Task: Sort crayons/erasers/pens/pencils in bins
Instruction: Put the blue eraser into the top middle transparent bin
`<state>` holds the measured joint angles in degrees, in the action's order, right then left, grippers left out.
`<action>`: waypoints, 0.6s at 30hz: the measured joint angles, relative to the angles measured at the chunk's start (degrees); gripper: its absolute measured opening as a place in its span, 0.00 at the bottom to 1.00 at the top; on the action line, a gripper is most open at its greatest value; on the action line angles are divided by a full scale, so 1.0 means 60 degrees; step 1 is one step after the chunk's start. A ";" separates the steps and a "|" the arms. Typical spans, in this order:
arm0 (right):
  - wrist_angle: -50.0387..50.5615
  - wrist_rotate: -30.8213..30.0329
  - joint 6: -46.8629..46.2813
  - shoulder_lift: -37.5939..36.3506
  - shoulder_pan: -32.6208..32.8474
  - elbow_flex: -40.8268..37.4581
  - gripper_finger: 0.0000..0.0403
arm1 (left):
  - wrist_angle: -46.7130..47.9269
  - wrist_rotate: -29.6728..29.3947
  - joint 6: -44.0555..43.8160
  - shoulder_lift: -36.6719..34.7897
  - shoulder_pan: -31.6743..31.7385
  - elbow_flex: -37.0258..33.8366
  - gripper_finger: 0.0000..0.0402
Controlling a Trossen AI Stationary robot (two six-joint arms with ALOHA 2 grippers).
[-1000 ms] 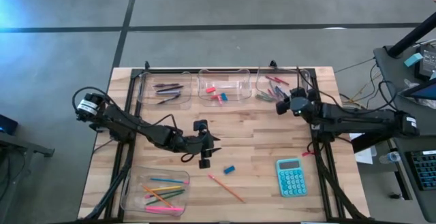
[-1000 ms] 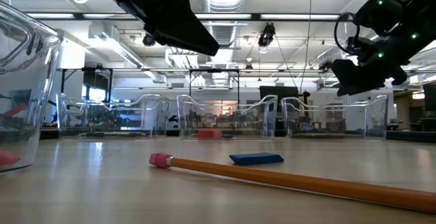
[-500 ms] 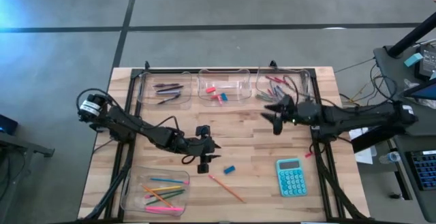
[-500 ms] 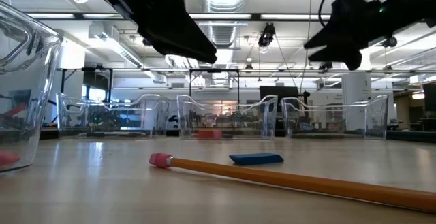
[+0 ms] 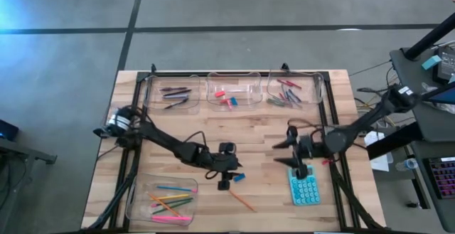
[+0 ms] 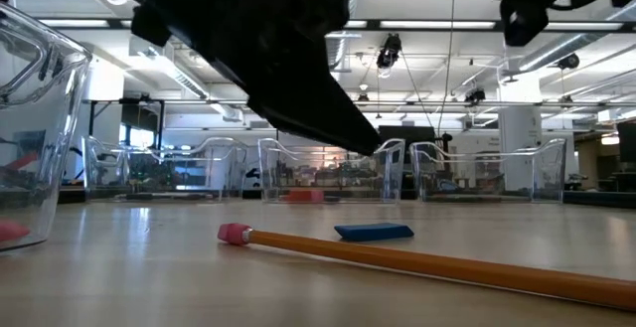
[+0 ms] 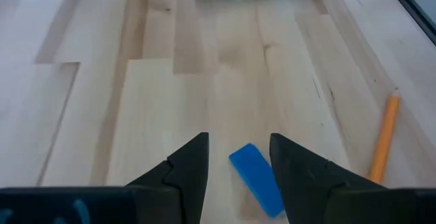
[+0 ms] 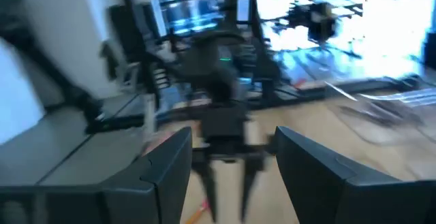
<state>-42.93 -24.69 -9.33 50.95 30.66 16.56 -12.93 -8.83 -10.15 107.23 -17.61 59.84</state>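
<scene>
A blue eraser (image 5: 238, 178) lies flat on the wood near the table's middle, beside an orange pencil (image 5: 239, 198) with a pink tip (image 6: 235, 234). My left gripper (image 5: 229, 176) hangs open a little above the eraser. In the left wrist view its fingers (image 7: 238, 142) stand on either side of the eraser (image 7: 256, 180). In the low view the eraser (image 6: 374, 232) lies well below the gripper's tip (image 6: 366, 142). My right gripper (image 5: 288, 156) is open, holds nothing and hovers by the calculator's far edge; its fingers (image 8: 233, 134) point across the table toward the left arm.
Three clear bins line the far edge: pens (image 5: 171, 92), erasers (image 5: 231, 92) and crayons (image 5: 290, 92). A fourth bin with pencils (image 5: 162, 200) stands at the near left. A teal calculator (image 5: 304, 186) lies at the near right, just beyond the orange pencil.
My left gripper has sunk and gone toward the table's right, down over the blue eraser. My right gripper has left the crayon bin, swung toward the near edge to the calculator, and tipped up from pointing down to about level.
</scene>
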 joint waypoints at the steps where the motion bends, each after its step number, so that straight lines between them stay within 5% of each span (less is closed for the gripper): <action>1: -0.0213 -0.0011 0.0220 0.0212 0.0236 0.0000 0.49 | 0.0005 0.0030 0.0000 0.0138 0.0000 0.0122 0.35; 18: -0.1182 -0.0503 0.1037 0.0847 0.0826 0.0156 0.49 | 0.1562 0.0195 -0.0268 0.0991 -0.0074 0.1194 0.35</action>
<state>-50.02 -27.70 -3.11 56.03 35.62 17.50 -3.56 -7.66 -11.76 113.18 -18.05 67.01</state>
